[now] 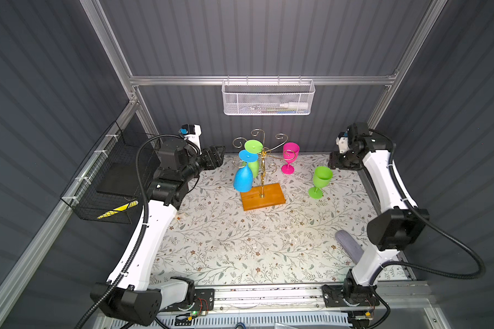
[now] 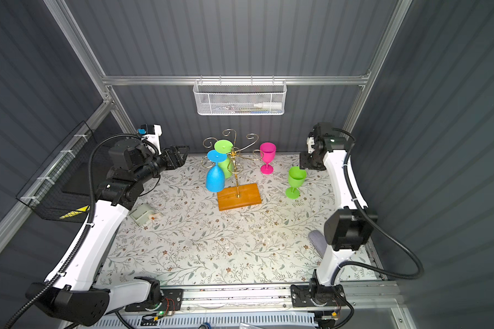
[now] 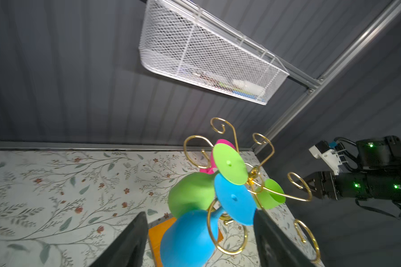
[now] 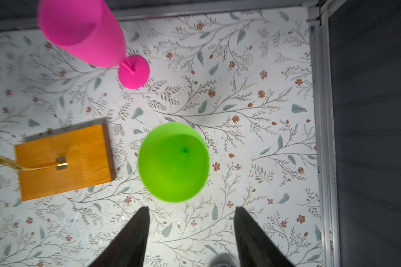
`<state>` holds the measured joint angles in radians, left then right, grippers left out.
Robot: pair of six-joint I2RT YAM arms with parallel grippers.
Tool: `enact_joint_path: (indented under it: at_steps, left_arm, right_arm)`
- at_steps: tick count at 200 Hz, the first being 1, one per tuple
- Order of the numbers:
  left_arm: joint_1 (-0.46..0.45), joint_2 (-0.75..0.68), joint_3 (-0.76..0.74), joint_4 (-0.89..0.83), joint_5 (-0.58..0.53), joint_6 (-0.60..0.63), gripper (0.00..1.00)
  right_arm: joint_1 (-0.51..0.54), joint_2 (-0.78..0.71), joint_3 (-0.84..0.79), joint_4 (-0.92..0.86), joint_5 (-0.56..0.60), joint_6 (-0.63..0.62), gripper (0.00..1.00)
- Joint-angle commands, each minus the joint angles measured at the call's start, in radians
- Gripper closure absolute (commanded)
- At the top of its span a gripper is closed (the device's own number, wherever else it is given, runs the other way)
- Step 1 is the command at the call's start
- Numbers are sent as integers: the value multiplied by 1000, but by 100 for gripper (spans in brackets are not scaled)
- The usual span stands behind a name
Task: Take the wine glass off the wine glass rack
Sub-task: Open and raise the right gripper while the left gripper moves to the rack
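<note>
**Glasses split between rack and surface, both sets of fingers spread**

The wine glass rack [image 1: 270, 198] stands toward the back middle of the floral surface [image 1: 240, 242] on its orange-brown wooden base. Two glasses hang upside down from the gold scroll arms on its left side. A blue wine glass [image 1: 243, 179] hangs nearer the front and a green wine glass [image 1: 253, 168] just behind it, their feet overlapping in both top views. A pink wine glass [image 1: 291, 152] stands upright on the surface, behind and right of the rack. A second green wine glass [image 1: 322, 176] stands upright farther right, apart from the rack. The right fingers [image 4: 130, 238] are spread and empty, just beside that glass's rim and not around it. The left fingers [image 3: 130, 242], also spread and empty, point at the rack from the left, apart from it.
</note>
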<state>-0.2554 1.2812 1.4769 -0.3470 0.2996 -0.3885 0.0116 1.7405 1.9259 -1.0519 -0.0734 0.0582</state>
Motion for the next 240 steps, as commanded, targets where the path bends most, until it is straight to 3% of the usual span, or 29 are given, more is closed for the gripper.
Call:
enact_joint_path:
  at_steps: [1, 20, 85, 130, 240]
  left_arm:
    - [0, 55, 78, -72, 202, -10, 28]
    - [1, 127, 145, -136, 272, 11, 33]
    - [-1, 249, 269, -265, 312, 43, 47]
    - [-5, 300, 298, -320, 285, 68, 47]
    - [-54, 338, 297, -267, 260, 45, 48]
  right_arm:
    - [-2, -125, -108, 138, -111, 47, 35]
    - [-2, -224, -215, 212, -150, 81, 33]
    - [3, -401, -376, 263, -205, 118, 29]
    - [8, -430, -411, 276, -232, 126, 27]
    - [35, -465, -480, 299, -249, 135, 23]
